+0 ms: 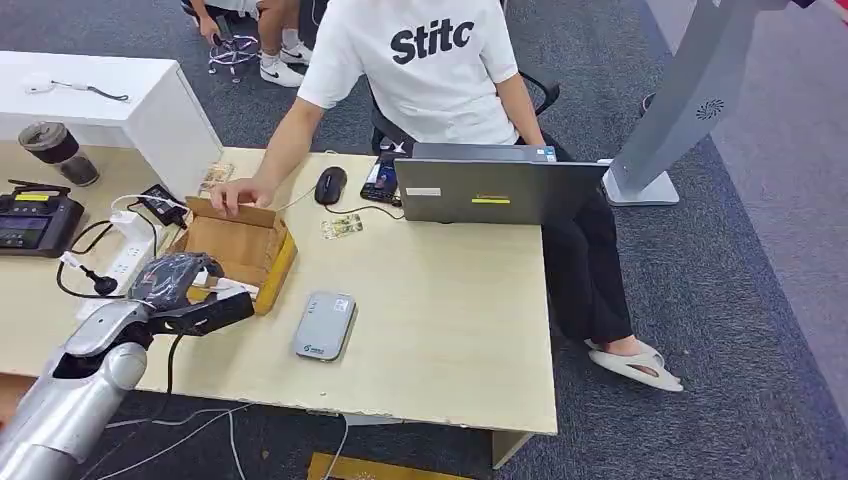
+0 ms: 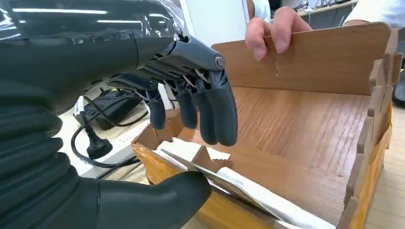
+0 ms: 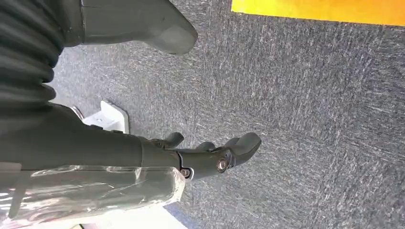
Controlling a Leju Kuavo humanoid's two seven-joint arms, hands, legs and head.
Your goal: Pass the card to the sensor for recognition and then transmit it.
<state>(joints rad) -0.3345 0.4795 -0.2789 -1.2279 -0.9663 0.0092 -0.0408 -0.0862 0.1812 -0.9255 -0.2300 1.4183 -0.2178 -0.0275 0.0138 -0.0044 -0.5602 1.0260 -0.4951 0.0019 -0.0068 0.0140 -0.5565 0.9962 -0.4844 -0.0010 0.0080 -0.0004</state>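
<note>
One cardboard box [image 2: 305,129] holds white cards [image 2: 267,195]; left hand [image 2: 191,143] above, fingers half-curled, empty.

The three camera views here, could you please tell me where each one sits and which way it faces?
Head view: high on the robot, looking forward and down at the table, cardboard box, grey sensor and a seated person; the left arm enters from below.
Left wrist view: behind the left hand, facing into the box, fingers hanging over its near edge.
Right wrist view: behind the right hand, looking down at grey carpet.
Shared: head and left wrist views both show the box with the person's hand on its far wall.
</note>
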